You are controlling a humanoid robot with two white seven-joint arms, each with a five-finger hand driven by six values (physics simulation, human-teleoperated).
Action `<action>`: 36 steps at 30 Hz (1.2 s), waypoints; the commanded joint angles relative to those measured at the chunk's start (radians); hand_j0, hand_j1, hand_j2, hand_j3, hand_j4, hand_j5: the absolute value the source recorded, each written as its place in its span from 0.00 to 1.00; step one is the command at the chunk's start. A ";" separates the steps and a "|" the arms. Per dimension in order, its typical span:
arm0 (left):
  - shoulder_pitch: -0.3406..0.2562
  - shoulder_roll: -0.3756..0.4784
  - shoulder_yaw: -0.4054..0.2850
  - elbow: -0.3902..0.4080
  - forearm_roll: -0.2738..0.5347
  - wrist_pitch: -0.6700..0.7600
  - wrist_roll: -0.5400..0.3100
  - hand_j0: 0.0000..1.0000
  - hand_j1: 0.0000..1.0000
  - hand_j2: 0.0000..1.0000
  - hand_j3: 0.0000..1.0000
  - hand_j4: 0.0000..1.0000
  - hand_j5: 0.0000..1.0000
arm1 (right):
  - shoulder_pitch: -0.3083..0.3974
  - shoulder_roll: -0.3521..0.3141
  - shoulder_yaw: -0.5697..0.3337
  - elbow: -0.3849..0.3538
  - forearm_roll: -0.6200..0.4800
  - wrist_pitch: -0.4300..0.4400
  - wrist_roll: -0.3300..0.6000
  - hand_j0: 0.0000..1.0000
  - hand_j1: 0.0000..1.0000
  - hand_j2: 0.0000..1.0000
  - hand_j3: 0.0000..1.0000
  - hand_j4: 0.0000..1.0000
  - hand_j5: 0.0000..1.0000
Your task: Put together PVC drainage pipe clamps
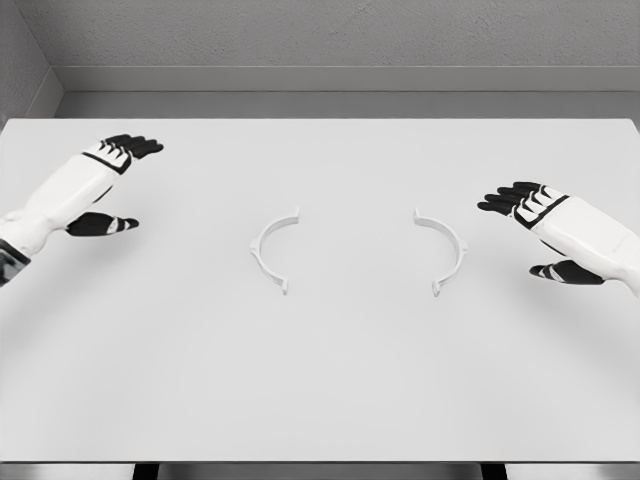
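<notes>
Two white half-ring clamp pieces lie flat on the white table (330, 390), their open sides facing each other with a wide gap between. The left clamp half (269, 250) curves like a "C"; the right clamp half (446, 250) mirrors it. My left hand (112, 185) hovers over the table's left side, well left of the left half, fingers straight and thumb spread, holding nothing. My right hand (535, 232) hovers at the right, a short way right of the right half, fingers also extended and empty.
The table's far edge is separated from a grey wall at the back by a strip of floor. Its near edge runs along the bottom of the view, with light grey floor below.
</notes>
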 commanded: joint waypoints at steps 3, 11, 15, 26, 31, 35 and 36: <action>-0.003 -0.034 -0.018 0.000 -0.009 0.000 0.001 1.00 1.00 1.00 1.00 1.00 1.00 | 0.000 -0.001 -0.002 0.000 -0.007 0.002 -0.002 1.00 1.00 1.00 1.00 1.00 1.00; -0.031 -0.079 -0.054 0.017 -0.038 0.000 0.001 1.00 1.00 1.00 1.00 1.00 1.00 | -0.267 0.106 0.164 0.241 0.103 0.048 -0.004 1.00 1.00 1.00 1.00 1.00 1.00; -0.044 -0.122 -0.054 0.032 -0.087 0.000 0.001 1.00 1.00 1.00 1.00 1.00 1.00 | -0.302 0.149 0.201 0.304 0.131 0.050 -0.004 1.00 1.00 1.00 1.00 1.00 1.00; -0.075 -0.163 -0.111 0.058 -0.118 0.000 0.001 1.00 1.00 1.00 1.00 1.00 1.00 | -0.341 0.195 0.257 0.354 0.202 0.074 -0.005 1.00 1.00 1.00 1.00 1.00 1.00; -0.089 -0.165 -0.133 0.072 -0.118 0.000 -0.001 1.00 1.00 1.00 1.00 1.00 1.00 | -0.334 0.195 0.282 0.316 0.203 0.077 -0.004 1.00 1.00 1.00 1.00 1.00 1.00; -0.118 -0.182 -0.160 0.106 -0.118 0.000 -0.001 1.00 1.00 1.00 1.00 1.00 1.00 | -0.334 0.197 0.285 0.314 0.203 0.079 -0.004 1.00 1.00 1.00 1.00 1.00 1.00; -0.120 -0.186 -0.162 0.107 -0.118 0.000 -0.001 1.00 1.00 1.00 1.00 1.00 1.00 | -0.334 0.197 0.285 0.314 0.203 0.082 -0.004 1.00 1.00 1.00 1.00 1.00 1.00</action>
